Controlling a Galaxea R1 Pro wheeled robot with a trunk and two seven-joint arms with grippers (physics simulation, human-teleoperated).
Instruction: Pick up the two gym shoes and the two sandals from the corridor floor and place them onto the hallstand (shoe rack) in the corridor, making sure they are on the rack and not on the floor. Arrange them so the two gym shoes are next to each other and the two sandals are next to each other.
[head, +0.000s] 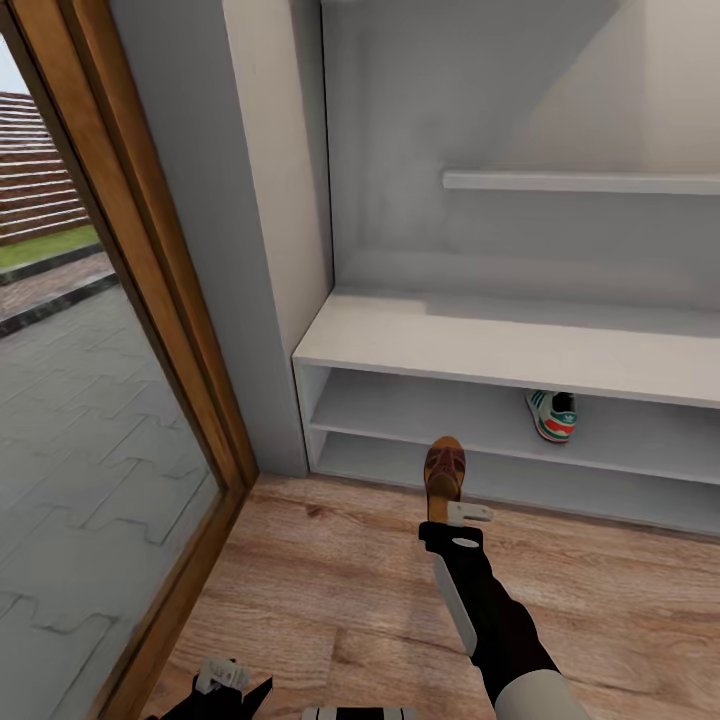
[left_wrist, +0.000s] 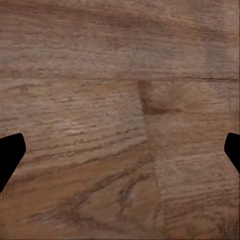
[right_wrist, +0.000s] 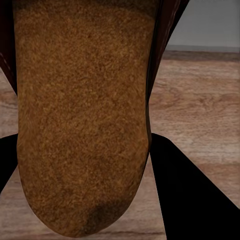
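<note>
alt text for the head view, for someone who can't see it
The right hand holds a brown sandal toe-forward before the pale hallstand. One gym shoe sits on its upper shelf; a wood-framed glass door stands left.

We see only the heel of a gym shoe on the hallstand's middle shelf; the top board hides its front. The hallstand runs off the head view's right edge. The sandal's heel end is covered by the right gripper. In the right wrist view the sandal's tan footbed sits between the black fingers, and its toe is cropped
</note>
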